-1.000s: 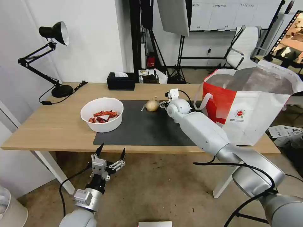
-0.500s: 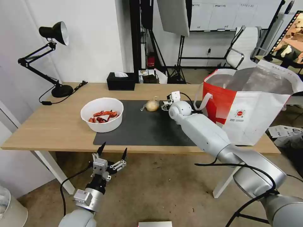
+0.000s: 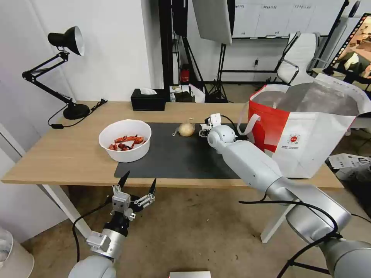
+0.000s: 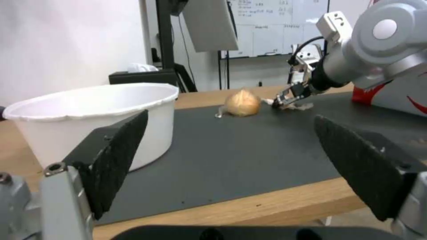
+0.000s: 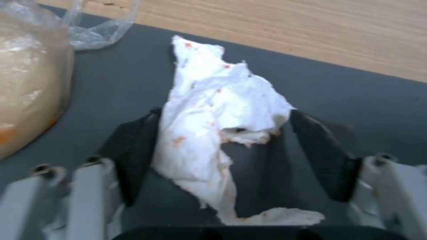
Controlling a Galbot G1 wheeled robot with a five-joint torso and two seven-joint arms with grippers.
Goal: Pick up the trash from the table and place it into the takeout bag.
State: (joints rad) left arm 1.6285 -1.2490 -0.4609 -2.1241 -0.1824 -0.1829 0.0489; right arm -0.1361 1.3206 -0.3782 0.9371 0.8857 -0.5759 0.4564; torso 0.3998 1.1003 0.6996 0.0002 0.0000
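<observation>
R wrist view: right tool [image 5: 222,146] fingers apart round crumpled white tissue [image 5: 218,126] w/ orange spots, on dark mat [image 5: 356,100]. Head view hides tissue. Left tool [image 3: 136,185] open, above bench [image 3: 58,154] height.

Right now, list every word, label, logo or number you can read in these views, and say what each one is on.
No text can be read.
Takeout bag: round red logo with small print under it, too small to read.
Whiteboard on the back wall: handwriting, too small and blurred.
White bowl, tissue, knotted bag, black tissue box: no markings seen.
</observation>
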